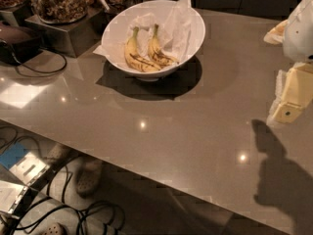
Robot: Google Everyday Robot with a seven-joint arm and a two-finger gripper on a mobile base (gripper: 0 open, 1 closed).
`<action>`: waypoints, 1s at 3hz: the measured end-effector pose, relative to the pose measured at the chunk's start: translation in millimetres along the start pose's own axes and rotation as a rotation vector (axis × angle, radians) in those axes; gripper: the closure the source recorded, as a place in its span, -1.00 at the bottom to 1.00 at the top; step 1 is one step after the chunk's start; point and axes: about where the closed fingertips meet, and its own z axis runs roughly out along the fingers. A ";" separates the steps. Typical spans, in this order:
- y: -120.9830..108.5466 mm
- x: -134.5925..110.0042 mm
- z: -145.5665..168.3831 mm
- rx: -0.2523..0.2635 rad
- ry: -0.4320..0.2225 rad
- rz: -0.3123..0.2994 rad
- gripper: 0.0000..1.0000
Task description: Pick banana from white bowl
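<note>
The white bowl (193,31) stands at the back middle of the grey table, lined with crumpled white paper. Two bananas lie side by side in it. The banana (159,50) is the right one, with a greenish stem pointing away and brown-black mottling over its near tip half. The other banana (133,53), on the left, has thin black lengthwise streaks. My gripper (292,99) is at the right edge of the camera view, pale yellow, hanging over the table well to the right of the bowl and nearer than it, holding nothing that I can see.
Glass jars of nuts (58,1) stand on a metal box (68,33) at the back left. A dark object (17,40) with a black cable lies at the left. The table's front edge (122,165) runs diagonally; cables and shoes lie on the floor below.
</note>
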 end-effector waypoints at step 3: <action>-59.8 -56.4 -13.7 -0.068 -0.080 0.103 -1.00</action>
